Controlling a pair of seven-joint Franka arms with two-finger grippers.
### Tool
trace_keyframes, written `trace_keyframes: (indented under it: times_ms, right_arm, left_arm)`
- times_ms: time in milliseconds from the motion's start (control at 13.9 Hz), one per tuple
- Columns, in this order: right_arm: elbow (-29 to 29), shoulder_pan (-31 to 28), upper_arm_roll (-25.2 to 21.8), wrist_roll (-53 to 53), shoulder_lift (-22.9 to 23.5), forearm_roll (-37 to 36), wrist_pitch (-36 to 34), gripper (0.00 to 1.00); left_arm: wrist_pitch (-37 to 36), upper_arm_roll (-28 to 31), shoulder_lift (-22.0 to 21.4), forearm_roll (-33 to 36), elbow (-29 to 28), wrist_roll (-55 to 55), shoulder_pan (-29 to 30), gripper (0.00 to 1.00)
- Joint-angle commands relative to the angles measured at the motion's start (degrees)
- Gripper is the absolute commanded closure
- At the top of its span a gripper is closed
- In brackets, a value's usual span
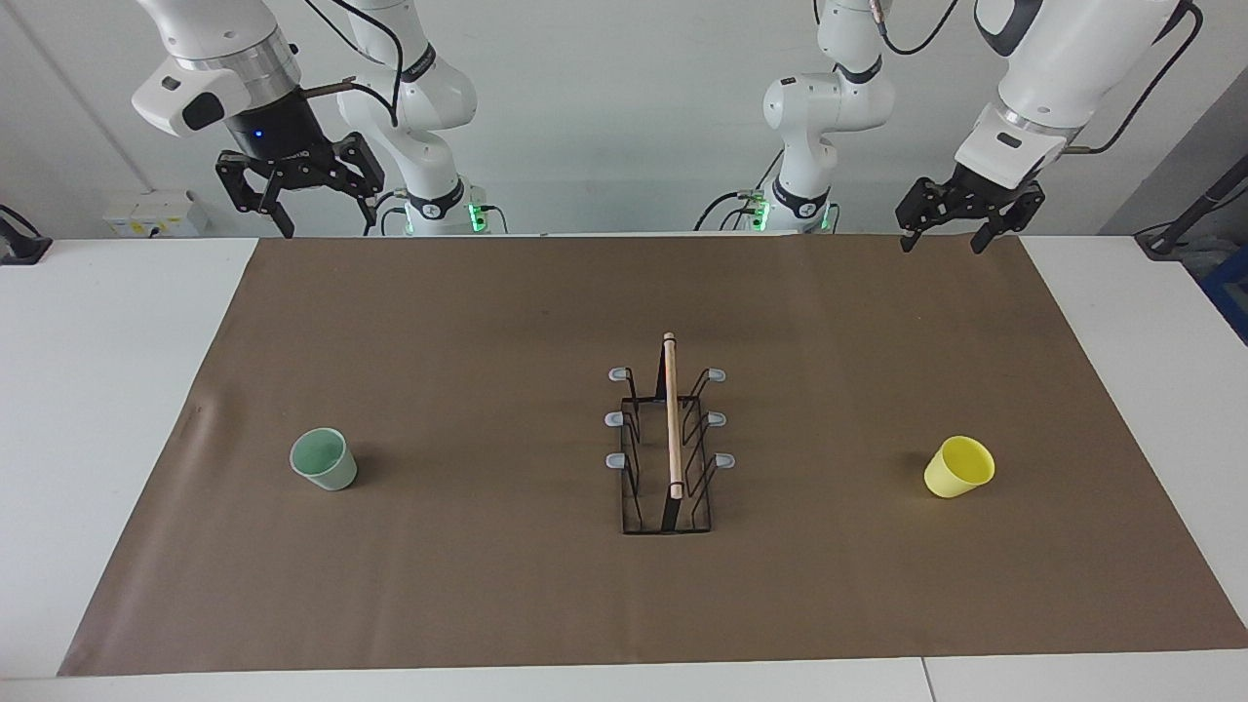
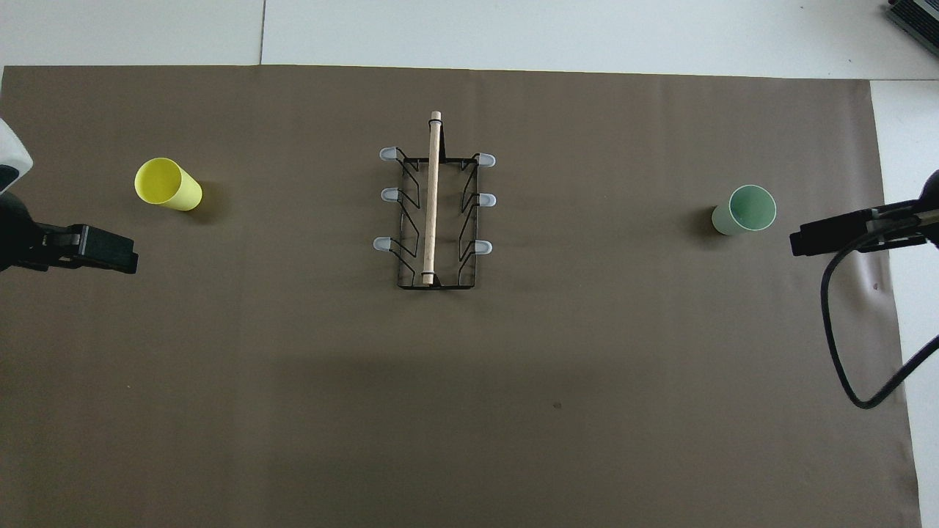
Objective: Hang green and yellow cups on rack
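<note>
The yellow cup (image 1: 958,466) (image 2: 167,183) stands upright on the brown mat toward the left arm's end. The pale green cup (image 1: 324,459) (image 2: 744,210) stands upright toward the right arm's end. Between them, mid-mat, is the rack (image 1: 672,419) (image 2: 432,198), a black wire frame with a wooden rod on top and bare grey-tipped prongs. My left gripper (image 1: 941,244) (image 2: 103,251) hangs open and empty, high over one side of the mat, apart from the yellow cup. My right gripper (image 1: 330,229) (image 2: 829,238) waits open and empty, high over the other side.
The brown mat (image 1: 487,322) covers most of the white table (image 1: 107,390). A black cable (image 2: 832,330) loops down from the right arm over the mat's edge. A socket box (image 1: 156,214) sits by the wall at the right arm's end.
</note>
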Motion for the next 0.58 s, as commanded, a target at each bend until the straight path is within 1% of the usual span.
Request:
trace_keyframes:
  times_ms: [0,505]
  right_arm:
    - [-0.78,-0.53,0.04,-0.80,-0.92,0.19,-0.62,0.00]
    - [-0.78,-0.53,0.04,-0.80,-0.92,0.19,-0.62,0.00]
  left_arm:
    - [0.52,0.45,-1.81,0.30,-1.99,0.81,-0.42,0.00]
    - [1.05,0.45,-1.81,0.30,-2.08,0.46,-1.13,0.00]
